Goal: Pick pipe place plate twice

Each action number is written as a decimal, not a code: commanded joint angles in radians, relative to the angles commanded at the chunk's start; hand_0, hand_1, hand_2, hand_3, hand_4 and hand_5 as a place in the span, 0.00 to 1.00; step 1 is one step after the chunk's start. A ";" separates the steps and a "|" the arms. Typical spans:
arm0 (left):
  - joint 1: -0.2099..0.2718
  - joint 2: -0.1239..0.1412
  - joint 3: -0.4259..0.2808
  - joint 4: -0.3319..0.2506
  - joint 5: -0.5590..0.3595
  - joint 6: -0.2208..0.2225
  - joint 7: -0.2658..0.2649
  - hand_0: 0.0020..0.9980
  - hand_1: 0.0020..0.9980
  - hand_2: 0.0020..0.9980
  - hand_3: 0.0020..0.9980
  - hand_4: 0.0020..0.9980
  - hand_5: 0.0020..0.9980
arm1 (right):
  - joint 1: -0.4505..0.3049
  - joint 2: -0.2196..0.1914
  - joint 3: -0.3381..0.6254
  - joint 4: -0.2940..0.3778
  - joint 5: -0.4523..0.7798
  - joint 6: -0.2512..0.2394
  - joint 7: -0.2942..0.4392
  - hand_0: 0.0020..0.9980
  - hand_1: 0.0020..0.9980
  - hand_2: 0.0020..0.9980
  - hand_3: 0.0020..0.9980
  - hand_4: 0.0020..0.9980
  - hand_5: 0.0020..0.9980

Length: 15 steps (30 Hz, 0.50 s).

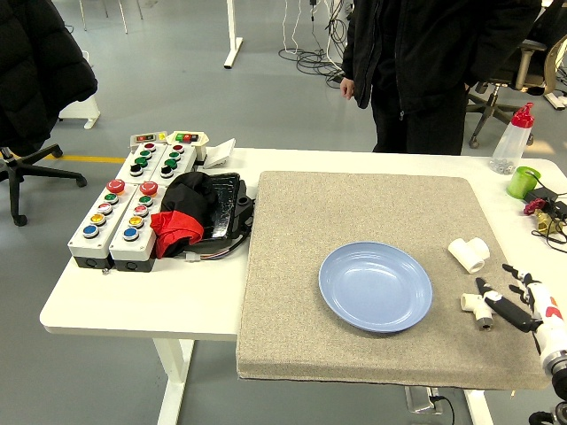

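The right hand (505,301) reaches in at the mat's (292,266) near right edge, its dark fingers open above the small white pipe piece (477,307), not yet touching it. The blue plate (375,286) sits empty just beside them, and a shallow pinch might let the piece roll off the mat. Farther back lies the bigger pipe fitting (469,254); the person (425,62) is cut off, and the left arm is unseen.

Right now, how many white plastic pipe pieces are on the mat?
2: a larger white plastic pipe fitting right of the blue plate, and a smaller one just below it, by the robot hand.
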 joint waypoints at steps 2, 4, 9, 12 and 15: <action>0.000 0.000 -0.001 0.000 0.001 0.000 0.000 0.69 0.71 0.75 0.68 0.53 1.00 | 0.005 0.000 -0.011 -0.004 -0.022 -0.007 -0.015 1.00 0.99 1.00 1.00 0.92 0.42; -0.002 0.001 -0.001 0.000 0.001 0.000 0.000 0.69 0.71 0.75 0.68 0.53 1.00 | 0.022 0.000 -0.047 -0.017 -0.068 -0.030 -0.053 1.00 0.99 1.00 1.00 0.92 0.40; -0.005 0.004 0.012 -0.002 -0.019 0.002 0.001 0.69 0.71 0.74 0.68 0.53 1.00 | 0.060 -0.003 -0.109 -0.048 -0.112 -0.036 -0.109 1.00 0.98 1.00 1.00 0.92 0.40; -0.008 0.005 0.016 -0.003 -0.026 0.004 0.000 0.69 0.71 0.74 0.68 0.53 1.00 | 0.079 -0.004 -0.129 -0.067 -0.094 -0.034 -0.101 1.00 0.98 1.00 1.00 0.92 0.40; -0.011 0.005 0.018 -0.003 -0.030 0.005 0.000 0.69 0.70 0.74 0.68 0.53 1.00 | 0.104 -0.006 -0.161 -0.093 -0.092 -0.051 -0.092 0.92 0.88 0.97 0.94 0.88 0.36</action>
